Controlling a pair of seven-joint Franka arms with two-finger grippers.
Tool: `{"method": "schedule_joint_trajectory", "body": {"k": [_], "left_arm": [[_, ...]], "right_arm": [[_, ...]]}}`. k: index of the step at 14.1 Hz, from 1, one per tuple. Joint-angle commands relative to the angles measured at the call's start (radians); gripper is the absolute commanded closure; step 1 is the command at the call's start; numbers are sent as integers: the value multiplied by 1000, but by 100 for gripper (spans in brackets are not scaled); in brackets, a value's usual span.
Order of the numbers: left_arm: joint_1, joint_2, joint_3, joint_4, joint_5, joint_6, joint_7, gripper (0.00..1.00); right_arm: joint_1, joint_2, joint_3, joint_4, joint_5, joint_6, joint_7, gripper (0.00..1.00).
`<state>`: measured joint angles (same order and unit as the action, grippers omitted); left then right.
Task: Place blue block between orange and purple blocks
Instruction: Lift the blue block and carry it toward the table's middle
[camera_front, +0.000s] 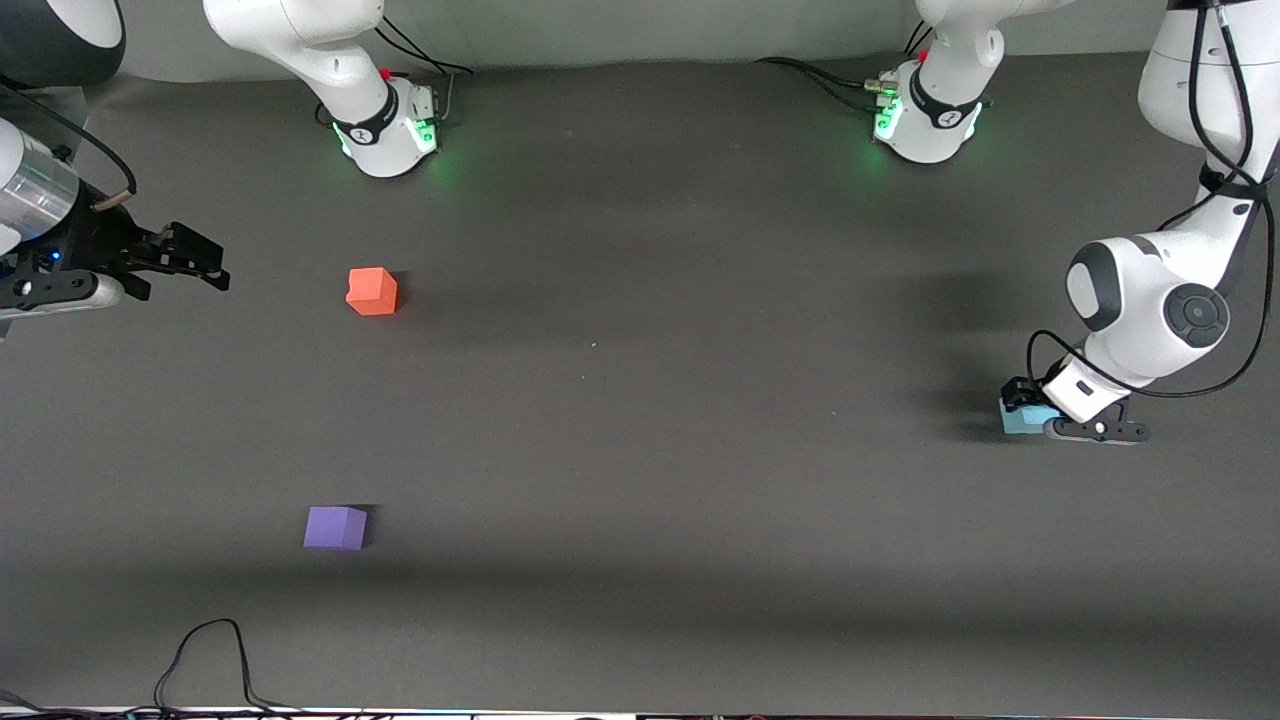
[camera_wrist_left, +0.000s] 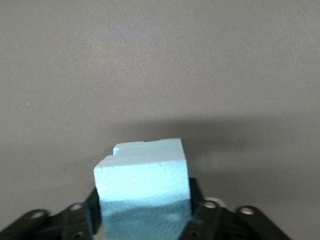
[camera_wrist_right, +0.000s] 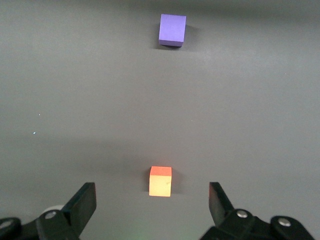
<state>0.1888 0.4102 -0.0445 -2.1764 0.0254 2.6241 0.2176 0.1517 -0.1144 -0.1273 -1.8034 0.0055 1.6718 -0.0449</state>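
Here the left claw (camera_front: 1040, 415) is low on the bench (camera_front: 640, 400), at the right edge of the front view a little below the middle, and it grasps the blue block (camera_front: 1018, 418). In the left wrist view the block (camera_wrist_left: 144, 187) sits between the two black fingers (camera_wrist_left: 205, 220), which press on its sides. The orange block (camera_front: 372, 291) lies in the upper left part of the front view. The purple block (camera_front: 335, 527) lies below it, in the lower left part, well apart from it. The right claw (camera_front: 190, 262) waits at the left edge of the frame, beside the orange block, with its fingers (camera_wrist_right: 82, 202) spread wide and holding nothing.
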Motion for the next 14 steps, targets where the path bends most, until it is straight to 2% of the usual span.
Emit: {"method": "schedule_joint_trajectory", "body": {"k": [1, 4, 7, 9, 11, 14], "left_arm": [[0, 5, 2, 38, 11, -18, 11, 51], [-2, -13, 2, 113, 11, -154, 8, 51], [-38, -80, -9, 263, 10, -445, -42, 51], [-145, -90, -15, 389, 10, -640, -169, 51], [-292, -79, -15, 495, 8, -767, -382, 51], [-533, -16, -15, 596, -7, -777, -709, 51]], "right_arm": [[8, -5, -9, -5, 2, 11, -7, 0], [8, -4, -9, -5, 2, 14, -7, 0], [8, -4, -9, -5, 2, 16, -7, 0], [8, -4, -9, -5, 2, 14, -7, 0], [8, -4, -9, -5, 2, 14, -7, 0], [8, -4, -9, -4, 2, 16, -7, 0]]}}
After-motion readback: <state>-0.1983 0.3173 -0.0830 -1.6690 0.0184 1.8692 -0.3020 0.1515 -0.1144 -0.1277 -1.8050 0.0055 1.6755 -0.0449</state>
